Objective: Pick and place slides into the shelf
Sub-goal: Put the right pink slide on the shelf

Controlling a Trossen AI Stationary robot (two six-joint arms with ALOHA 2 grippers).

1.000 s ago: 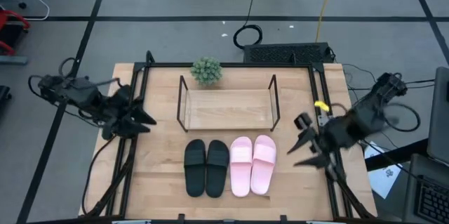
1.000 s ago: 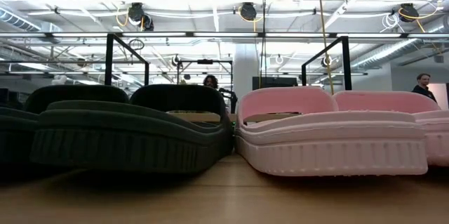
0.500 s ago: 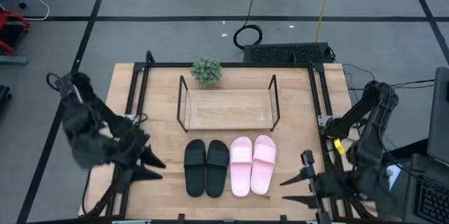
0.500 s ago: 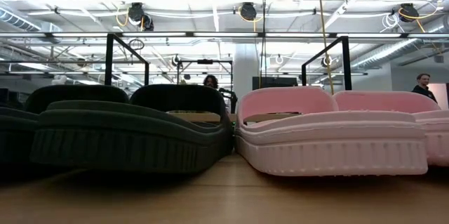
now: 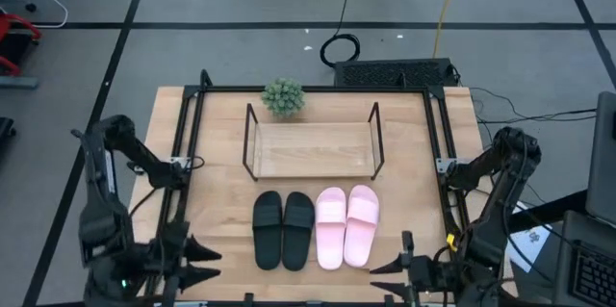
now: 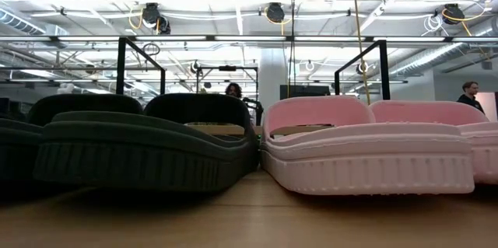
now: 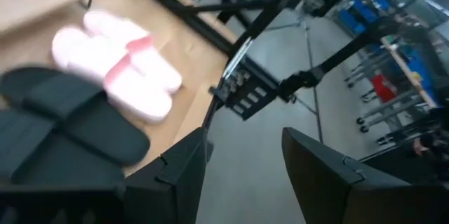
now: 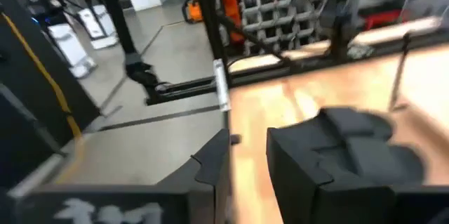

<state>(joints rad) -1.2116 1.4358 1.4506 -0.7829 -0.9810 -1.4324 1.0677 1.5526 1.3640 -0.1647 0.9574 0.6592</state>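
Nothing is put away yet. All four slides sit on the table, and the shelf [image 5: 312,149] has only its bare wooden board inside.

Your left gripper [image 5: 200,257] hangs high above the near left corner of the table. Its fingers stand partly open and hold nothing. The black slides [image 5: 283,229] lie off to its right, a bit farther in, and the pink slides [image 5: 346,225] lie just past them, touching side by side.

Your right gripper [image 5: 393,270] is at the near edge of the table, on the right. Its fingers [image 8: 210,161] have a narrow gap and hold nothing. The pink pair is the closest to it, a little ahead and toward the middle. The shelf is behind both pairs, farther from both grippers.

So you have four slides left to move. I think the pink one next to your right gripper is an easy first pick.
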